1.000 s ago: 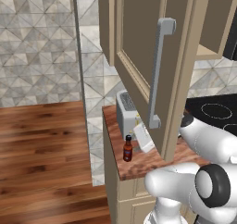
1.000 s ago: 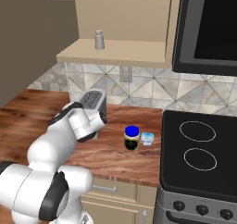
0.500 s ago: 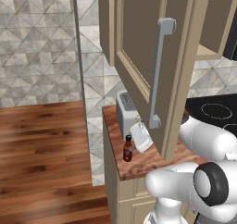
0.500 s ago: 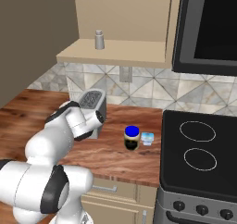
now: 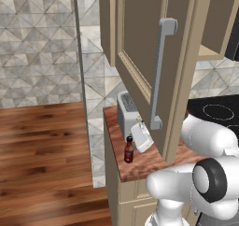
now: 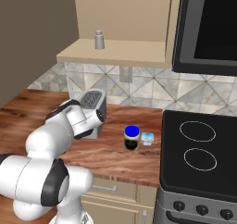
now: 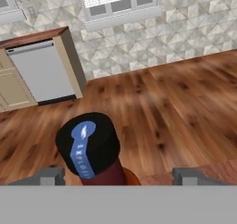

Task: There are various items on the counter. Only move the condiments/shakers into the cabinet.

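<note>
Bottle [image 5: 129, 150] stood near the counter [image 5: 140, 162] edge, just beside the toaster [image 5: 126, 112], gripper [image 5: 140, 137] touching or nearly so; cabinet [image 5: 140, 43] door hung open above. Right base: shaker [image 6: 99, 39] already on the cabinet shelf above the toaster, jar [image 6: 132, 137] beside it on the counter. Hand view alone showed the jaws wide, either side of the bottle's cap, not gripping. Risk: an off-centre close could tip the bottle off the edge.

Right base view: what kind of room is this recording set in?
A home kitchen, rendered rather than real. A black cooktop sits beside a wood-grain counter, a toaster stands on it, and an open wall cabinet above holds a small shaker.
</note>
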Available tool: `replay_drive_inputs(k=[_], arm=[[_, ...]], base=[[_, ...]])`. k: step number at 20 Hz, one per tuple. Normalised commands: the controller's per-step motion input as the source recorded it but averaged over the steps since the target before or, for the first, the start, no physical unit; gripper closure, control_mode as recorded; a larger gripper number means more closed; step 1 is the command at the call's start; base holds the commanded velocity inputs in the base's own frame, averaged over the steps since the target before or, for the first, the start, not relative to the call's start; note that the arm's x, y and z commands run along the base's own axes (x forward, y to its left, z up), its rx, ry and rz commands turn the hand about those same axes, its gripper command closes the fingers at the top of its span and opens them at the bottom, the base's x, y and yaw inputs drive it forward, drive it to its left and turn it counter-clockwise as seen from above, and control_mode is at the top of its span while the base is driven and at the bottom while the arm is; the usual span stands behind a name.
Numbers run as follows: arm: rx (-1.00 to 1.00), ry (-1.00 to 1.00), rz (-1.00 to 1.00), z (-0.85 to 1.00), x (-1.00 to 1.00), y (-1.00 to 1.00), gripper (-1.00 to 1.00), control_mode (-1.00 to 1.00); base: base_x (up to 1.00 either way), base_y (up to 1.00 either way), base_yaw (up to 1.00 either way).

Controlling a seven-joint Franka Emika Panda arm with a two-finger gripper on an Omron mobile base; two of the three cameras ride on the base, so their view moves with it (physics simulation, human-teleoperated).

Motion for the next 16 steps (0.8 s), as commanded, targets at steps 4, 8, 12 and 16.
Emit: replay_drive_inputs(k=[4, 8, 12, 16], arm=[[0.00, 0.00, 0.00, 0.00, 0.00, 0.00, 1.00, -1.00], [0.00, -0.11, -0.03, 0.25, -0.22, 0.00, 1.00, -1.00], [0.00, -0.23, -0.20, 0.96, -0.46, 0.01, 1.00, -1.00], [0.00, -0.18, -0.33, 1.00, -0.64, 0.00, 1.00, -1.00]], base=[[0.00, 0.00, 0.00], [0.00, 0.00, 0.00], [0.00, 0.00, 0.00], [0.00, 0.00, 0.00]])
